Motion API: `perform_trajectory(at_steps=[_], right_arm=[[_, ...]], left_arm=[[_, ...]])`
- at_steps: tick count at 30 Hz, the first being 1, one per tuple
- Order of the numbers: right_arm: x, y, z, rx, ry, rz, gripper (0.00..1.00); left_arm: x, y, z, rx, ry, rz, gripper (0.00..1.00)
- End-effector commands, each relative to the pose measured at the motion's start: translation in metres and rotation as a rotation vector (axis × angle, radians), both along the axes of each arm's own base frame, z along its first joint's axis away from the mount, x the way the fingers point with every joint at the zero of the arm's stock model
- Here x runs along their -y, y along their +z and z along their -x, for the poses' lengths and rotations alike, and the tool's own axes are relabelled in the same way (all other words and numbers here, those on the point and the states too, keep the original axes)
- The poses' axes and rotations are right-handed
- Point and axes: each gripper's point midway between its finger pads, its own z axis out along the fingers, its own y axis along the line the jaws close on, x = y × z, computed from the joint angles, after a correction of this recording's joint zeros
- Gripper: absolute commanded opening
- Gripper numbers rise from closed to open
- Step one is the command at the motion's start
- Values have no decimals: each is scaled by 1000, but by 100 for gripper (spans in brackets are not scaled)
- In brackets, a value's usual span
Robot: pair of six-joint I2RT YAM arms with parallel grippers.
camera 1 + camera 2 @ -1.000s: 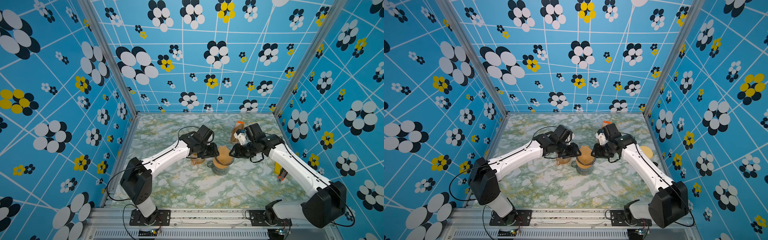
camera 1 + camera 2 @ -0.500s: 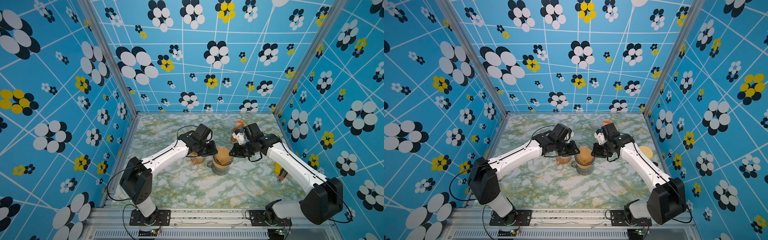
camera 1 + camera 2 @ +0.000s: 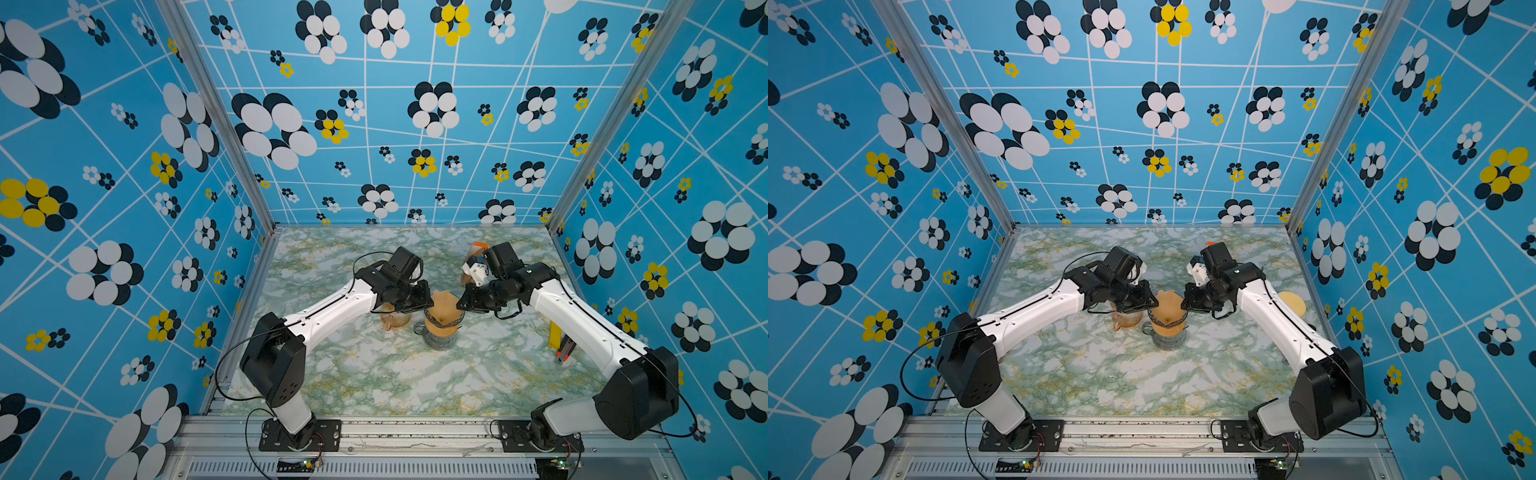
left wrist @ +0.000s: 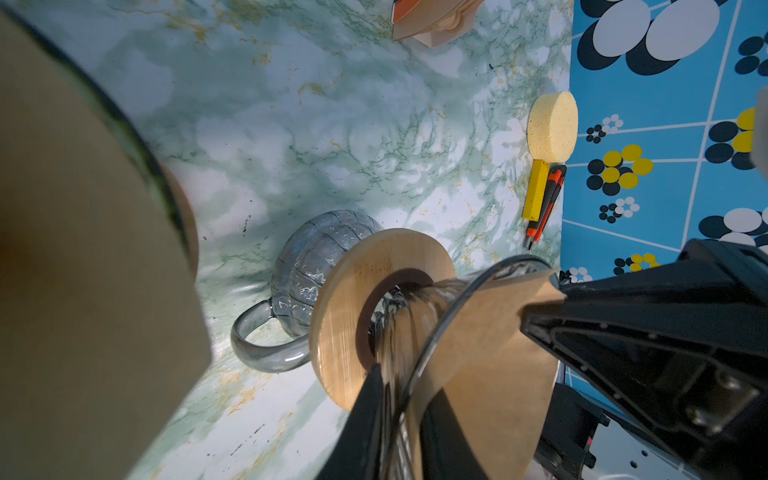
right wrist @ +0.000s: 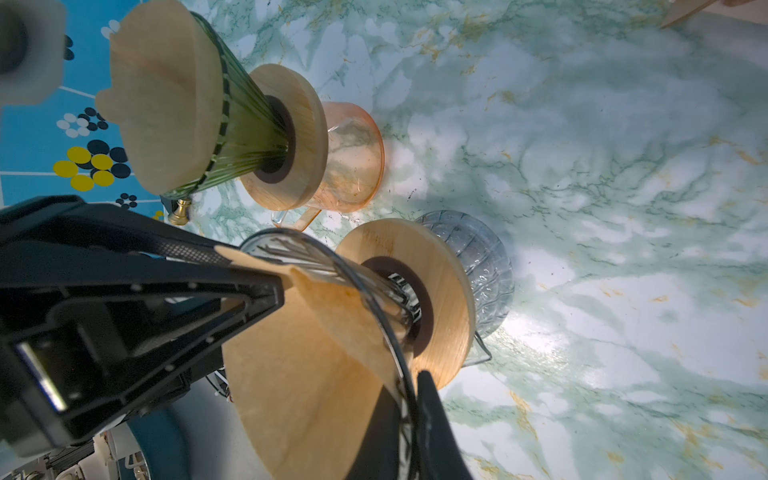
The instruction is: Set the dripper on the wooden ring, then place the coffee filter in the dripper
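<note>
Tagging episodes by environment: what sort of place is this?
Probably a lab robot cell, not a kitchen: flower-print blue panels wall in a marble-print tabletop, with left arm and right arm bolted to an aluminium rail.

Blue flowered walls (image 3: 124, 137), green-and-white marbled worktop (image 3: 374, 374).
The walls carry white lines and black, white and yellow petals; the worktop has ochre veins. Tan coffee filter (image 5: 299, 374); clear dripper (image 5: 444, 270) with pale wood collar; smoky grey jug (image 4: 316, 249); orange jug (image 5: 353, 158); black fingers (image 4: 365, 419); yellow sponge (image 4: 552, 126).
</note>
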Motion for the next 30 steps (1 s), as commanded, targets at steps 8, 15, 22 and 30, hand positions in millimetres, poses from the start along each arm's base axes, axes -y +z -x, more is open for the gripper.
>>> perform_trajectory(at_steps=[8, 15, 22, 30], right_arm=[[8, -2, 4, -39, -5, 50, 9], [11, -1, 5, -29, -9, 62, 9], [14, -3, 5, -24, -22, 70, 14], [11, 11, 4, 11, -7, 46, 35]], left_arm=[[10, -1, 1, -37, -28, 39, 16], [11, -1, 2, -41, -33, 36, 14], [11, 4, 1, -29, -34, 30, 18], [9, 12, 0, -7, -38, 34, 33]])
